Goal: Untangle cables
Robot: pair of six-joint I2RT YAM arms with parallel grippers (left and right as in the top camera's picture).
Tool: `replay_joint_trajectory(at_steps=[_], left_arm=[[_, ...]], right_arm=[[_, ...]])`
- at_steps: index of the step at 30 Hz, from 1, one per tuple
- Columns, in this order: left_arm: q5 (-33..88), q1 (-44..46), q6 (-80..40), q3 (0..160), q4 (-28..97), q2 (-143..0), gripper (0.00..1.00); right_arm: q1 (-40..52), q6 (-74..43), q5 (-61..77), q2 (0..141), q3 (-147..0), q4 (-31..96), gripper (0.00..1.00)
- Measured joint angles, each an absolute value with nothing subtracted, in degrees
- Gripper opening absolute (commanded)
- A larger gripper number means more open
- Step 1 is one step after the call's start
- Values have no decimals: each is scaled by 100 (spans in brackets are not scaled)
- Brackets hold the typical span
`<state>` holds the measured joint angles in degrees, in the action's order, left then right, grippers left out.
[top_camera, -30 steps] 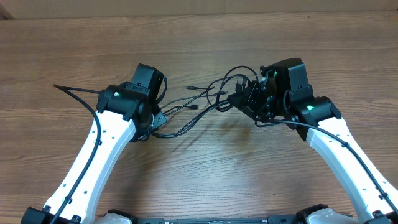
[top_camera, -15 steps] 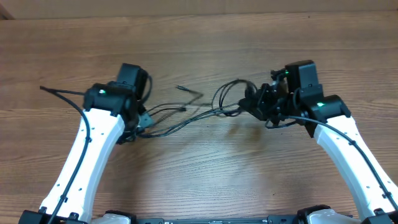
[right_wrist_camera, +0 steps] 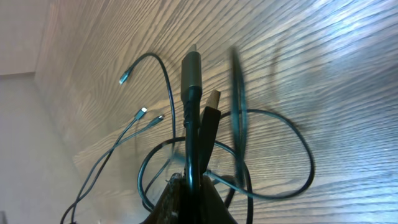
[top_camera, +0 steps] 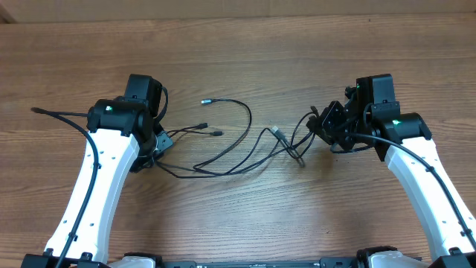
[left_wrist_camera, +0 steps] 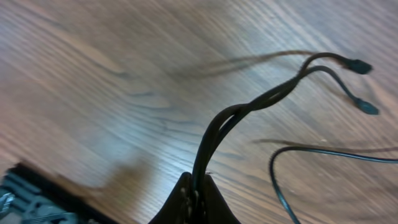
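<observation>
The left end effector [left_wrist_camera: 196, 200] is seen pressed together, pinching two thin black strands of the cables [top_camera: 236, 152] that end in small plug tips [left_wrist_camera: 368, 107]. The right end effector [right_wrist_camera: 189, 196] is likewise pinched on cable strands, with two plug ends [right_wrist_camera: 193, 68] standing above it. Between them, the cables are spread in slack loops over the wooden surface [top_camera: 245, 52], crossed near the right side. One loose tip [top_camera: 206, 102] lies farthest back.
</observation>
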<state>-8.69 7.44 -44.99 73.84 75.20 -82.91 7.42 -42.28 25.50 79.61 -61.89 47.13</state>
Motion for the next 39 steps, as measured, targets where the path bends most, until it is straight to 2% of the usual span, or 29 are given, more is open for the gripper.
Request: replay_joint_trajectory(at_steps=[5,9,14,19,26,31,33,38,39], left_arm=[[-45,744,-4110,7384,7035,-8291,57],[1039,744,-3319,7384,6799,-8291,71],[2209,746,-2460,7384,6759,-8291,70],[2600,875,-2182,7384,6700,-8291,70],[2674,1393,-2259,7376,6071,-8291,79],[2451,1824,-2561,7373,5551,-8374,78],[2351,2005,-2668,7373,5424,-8486,74],[2204,2497,-2867,7369,5190,-9021,73],[2198,2567,-2906,7365,5137,-9124,70]], right_arm=[[742,-4209,2460,7959,-6189,4716,4],[742,-4139,2440,7959,-6189,4718,4],[742,-4084,2418,7961,-6189,4713,4],[740,-3942,2477,7959,-6189,4578,4],[716,-2906,3697,7959,-6189,3776,4],[716,-2672,4040,7959,-6189,3911,4],[716,-2648,4071,7959,-6189,3951,4],[716,-2587,4139,7959,-6189,3966,4],[716,-2587,4150,7959,-6189,3964,4]])
